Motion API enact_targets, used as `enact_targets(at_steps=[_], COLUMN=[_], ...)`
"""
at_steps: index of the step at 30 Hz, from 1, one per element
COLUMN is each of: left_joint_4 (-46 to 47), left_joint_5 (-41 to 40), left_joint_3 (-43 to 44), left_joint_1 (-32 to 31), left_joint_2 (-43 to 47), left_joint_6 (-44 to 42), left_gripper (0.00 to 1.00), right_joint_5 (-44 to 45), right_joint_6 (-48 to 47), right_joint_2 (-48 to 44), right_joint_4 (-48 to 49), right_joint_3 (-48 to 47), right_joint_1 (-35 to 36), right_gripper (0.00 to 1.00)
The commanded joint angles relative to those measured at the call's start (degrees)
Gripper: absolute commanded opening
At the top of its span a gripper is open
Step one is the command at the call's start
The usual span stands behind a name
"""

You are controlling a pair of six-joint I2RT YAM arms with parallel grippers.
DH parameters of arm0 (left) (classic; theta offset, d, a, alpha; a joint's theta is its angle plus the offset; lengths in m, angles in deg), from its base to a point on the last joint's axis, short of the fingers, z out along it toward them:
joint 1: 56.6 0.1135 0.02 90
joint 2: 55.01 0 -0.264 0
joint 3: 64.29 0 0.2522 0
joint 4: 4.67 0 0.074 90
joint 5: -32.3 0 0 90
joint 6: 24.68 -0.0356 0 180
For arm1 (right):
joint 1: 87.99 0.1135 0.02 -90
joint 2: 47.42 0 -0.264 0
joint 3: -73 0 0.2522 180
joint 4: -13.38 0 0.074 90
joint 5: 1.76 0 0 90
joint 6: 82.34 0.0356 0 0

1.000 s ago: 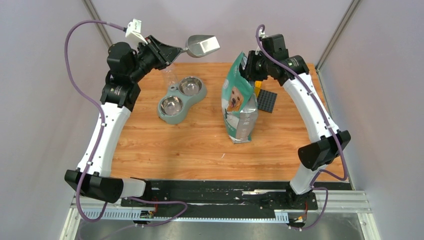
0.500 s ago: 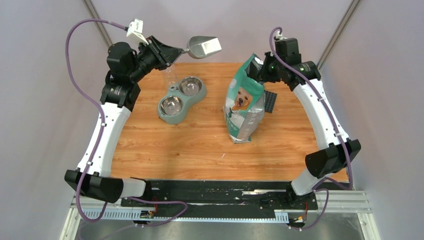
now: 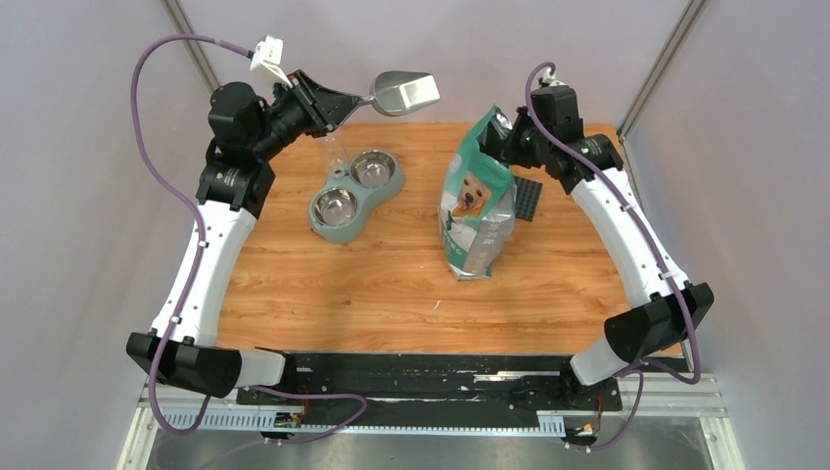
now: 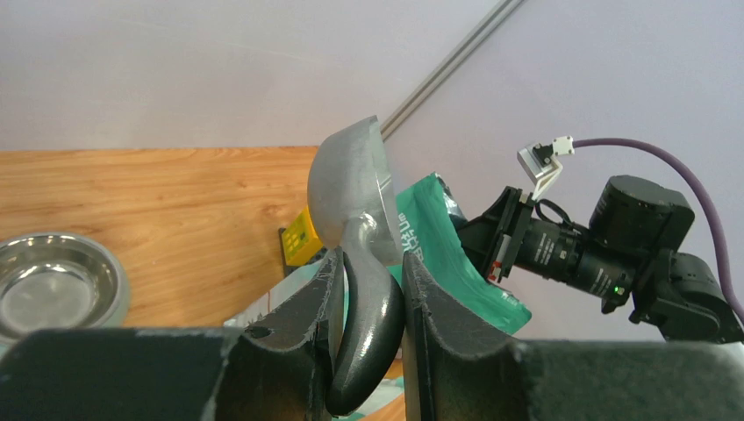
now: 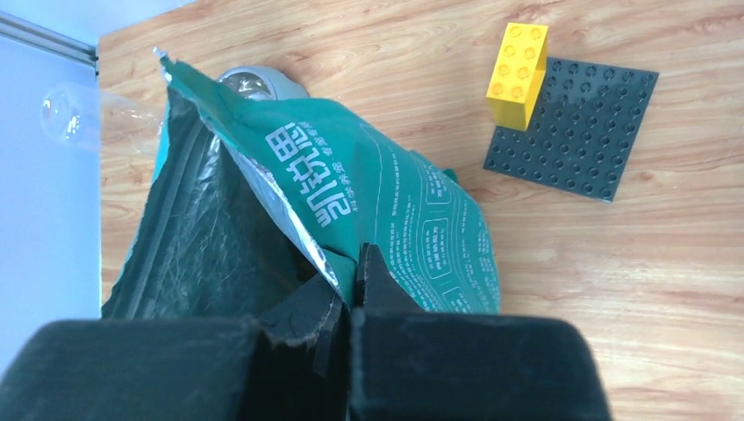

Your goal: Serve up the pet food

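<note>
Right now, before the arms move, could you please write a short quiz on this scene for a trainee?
1. True or false: the left gripper holds the grey metal scoop.
2. The right gripper is shut on: A) the open rim of the green-and-white bag; B) a yellow brick; C) a bowl.
3. Fill in: both round steel bowls are ___.
Key: 1 true; 2 A; 3 empty.

Left hand (image 4: 370,279), right hand (image 5: 351,294) both gripping
</note>
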Motion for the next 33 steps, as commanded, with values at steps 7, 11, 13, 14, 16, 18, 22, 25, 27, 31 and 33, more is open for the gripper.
enact_targets(at_steps=[7,11,13,14,16,18,22,25,27,31,33], left_joint_4=[0.63,-5.52,-9.21,-10.19,-12.49,-14.69,-18.8,-22.9,-25.92,-30.78,-31.56], left_joint_5=[0.96,-4.64,-9.62,-11.16,-15.09,-16.68,-18.59,-18.97,-18.3,-14.47,-11.0], left_joint_3=[3.95,5.54,5.85,5.8,5.72,5.95,5.49,5.27,5.78,6.41,6.47], left_joint_1=[0.28,0.26,0.23,0.27,0.28,0.28,0.28,0.28,0.28,0.28,0.28], left_joint_2=[3.25,4.98,6.46,7.69,9.42,11.14,14.6,16.38,17.2,18.37,18.36], left_joint_6=[-1.2,-3.92,-5.91,-7.2,-9.08,-10.34,-12.09,-12.88,-13.58,-15.12,-15.27], left_gripper=[0.0,0.0,0.0,0.0,0.0,0.0,0.0,0.0,0.0,0.0,0.0], right_joint_5=[11.01,12.38,12.51,12.66,12.86,12.51,12.94,16.29,18.25,14.37,12.55], right_joint_6=[3.32,1.81,1.24,0.86,0.19,-0.43,-3.35,-6.23,-8.27,-10.78,-13.4], right_joint_2=[-1.07,3.38,5.85,7.35,9.71,11.75,15.39,17.26,17.4,17.35,17.47], right_joint_4=[6.39,6.37,6.49,6.69,6.74,6.73,6.12,4.18,3.69,4.01,4.08], right_joint_3=[-1.93,-6.55,-8.25,-9.1,-10.79,-12.25,-15.45,-18.19,-18.68,-18.92,-19.23], right_joint_1=[14.01,18.89,21.12,22.17,23.61,24.3,25.46,25.82,25.82,25.97,26.64], right_gripper=[0.0,0.0,0.0,0.0,0.0,0.0,0.0,0.0,0.0,0.0,0.0])
